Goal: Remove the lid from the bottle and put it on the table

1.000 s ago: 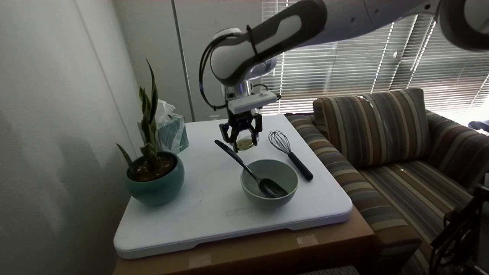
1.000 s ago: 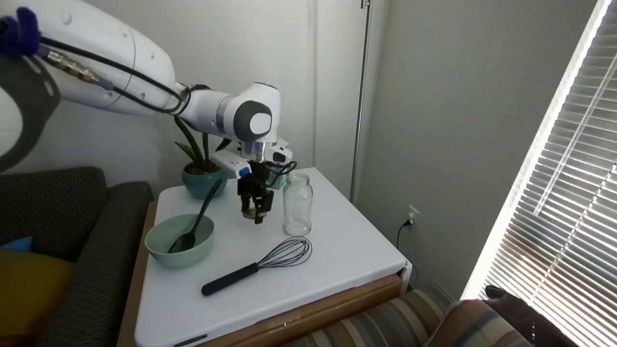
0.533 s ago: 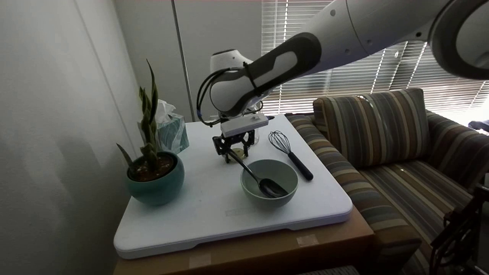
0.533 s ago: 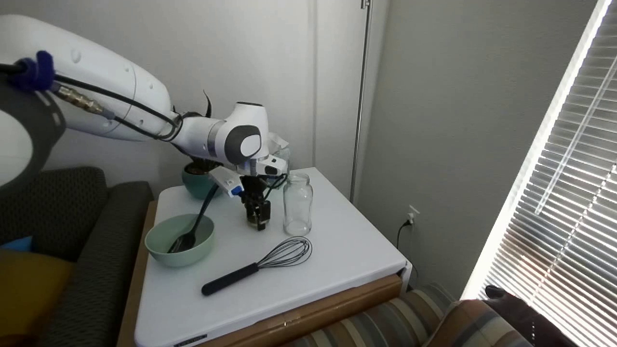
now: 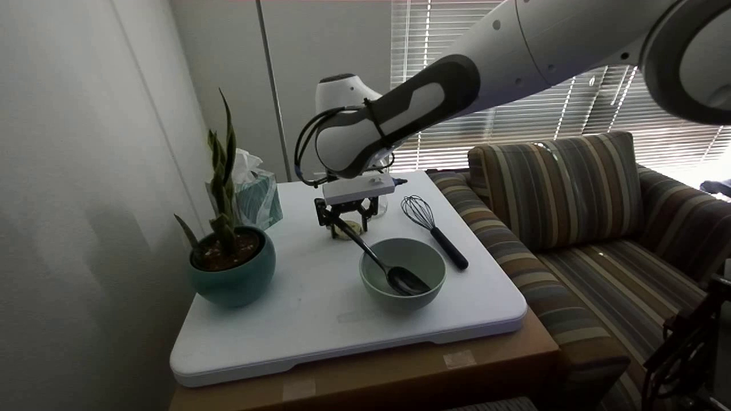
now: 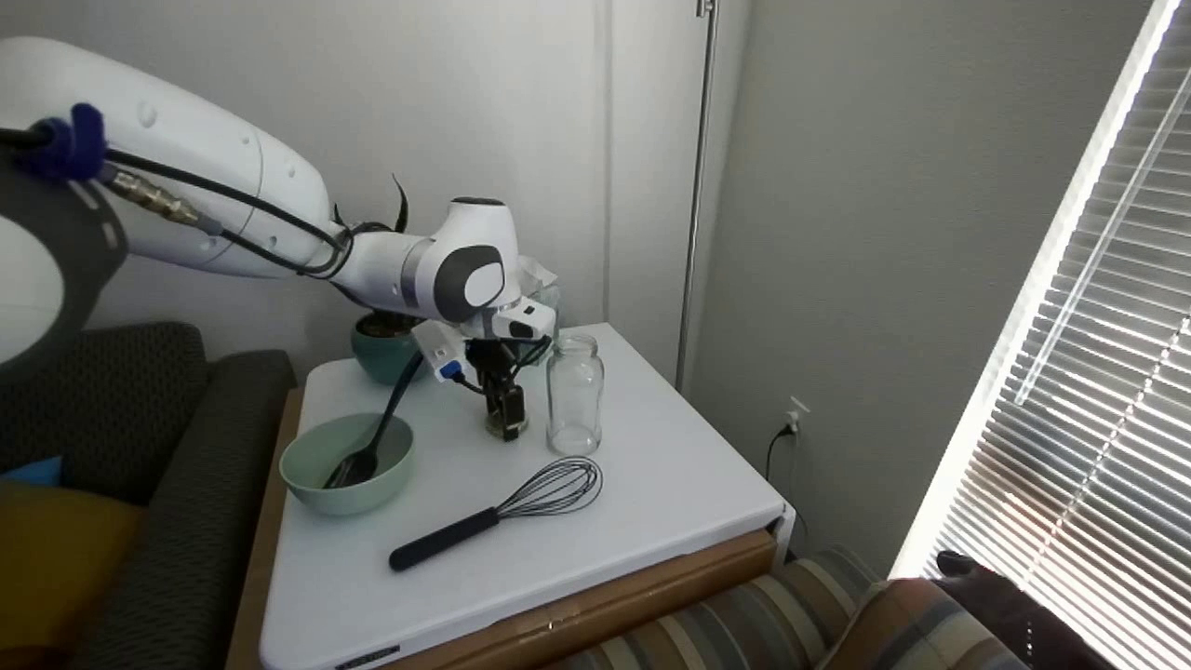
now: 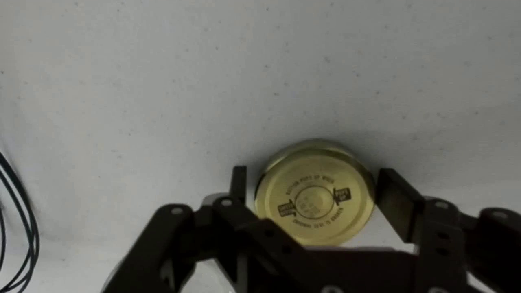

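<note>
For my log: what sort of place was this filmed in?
Most likely a living room or lounge, though whether in a home or an office I can't tell. A striped armchair, window blinds and a potted snake plant on the white-topped table suggest it.

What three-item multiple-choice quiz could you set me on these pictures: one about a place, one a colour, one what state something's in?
1. Where does the black spoon rest? A) on the sofa; B) in the bowl; C) in the plant pot.
2. What colour is the lid? A) gold; B) red; C) blue.
3. How is the bottle? A) tipped over; B) upright, capped; C) upright, uncapped.

1B: both exterior views show its head inside.
2A: the wrist view shows its gold top.
3C: an exterior view shows it standing, its mouth bare.
</note>
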### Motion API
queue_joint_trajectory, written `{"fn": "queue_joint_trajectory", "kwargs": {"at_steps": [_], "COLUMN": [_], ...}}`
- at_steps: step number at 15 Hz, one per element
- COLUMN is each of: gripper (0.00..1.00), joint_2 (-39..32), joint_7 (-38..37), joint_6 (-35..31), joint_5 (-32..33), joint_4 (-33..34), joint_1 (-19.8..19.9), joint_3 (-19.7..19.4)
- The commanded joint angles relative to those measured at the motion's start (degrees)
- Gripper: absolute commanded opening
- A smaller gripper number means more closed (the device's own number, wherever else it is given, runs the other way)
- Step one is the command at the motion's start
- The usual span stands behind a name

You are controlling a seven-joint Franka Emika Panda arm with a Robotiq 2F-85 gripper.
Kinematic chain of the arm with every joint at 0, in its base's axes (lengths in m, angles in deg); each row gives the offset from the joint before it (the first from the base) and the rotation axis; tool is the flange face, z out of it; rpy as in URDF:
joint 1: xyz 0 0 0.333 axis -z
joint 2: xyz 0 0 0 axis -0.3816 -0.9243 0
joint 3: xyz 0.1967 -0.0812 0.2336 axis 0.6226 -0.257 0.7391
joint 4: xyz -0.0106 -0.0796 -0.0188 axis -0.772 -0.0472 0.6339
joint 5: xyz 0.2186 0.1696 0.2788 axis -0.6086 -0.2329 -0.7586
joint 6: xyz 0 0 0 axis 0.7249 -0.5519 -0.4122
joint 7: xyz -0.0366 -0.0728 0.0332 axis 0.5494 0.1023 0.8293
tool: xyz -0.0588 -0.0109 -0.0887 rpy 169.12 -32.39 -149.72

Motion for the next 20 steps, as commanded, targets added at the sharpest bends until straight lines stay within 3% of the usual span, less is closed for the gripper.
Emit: {"fn": "queue_joint_trajectory", "kwargs": {"at_steps": [1, 5, 7, 12, 13, 20], "gripper": [1.0, 1.0, 1.0, 1.0, 1.0, 1.0], "joint_2": [1.5, 5.4, 8.7, 17.8, 13.8, 17.1], "joint_7": [-2.8, -2.4, 0.1, 17.9, 12.5, 16.5], "joint_6": [2.6, 7.0, 12.9, 25.5, 22.0, 25.4], "joint_5": [0.6, 0.8, 0.5, 0.5, 0.1, 0.1], "joint_4": [-0.1, -1.1, -1.6, -1.5, 1.0, -0.2], "joint_1": [-0.5, -0.5, -0.1, 1.3, 0.2, 0.4], "joint_3": [-1.3, -1.3, -0.4, 2.1, 0.8, 1.1]}}
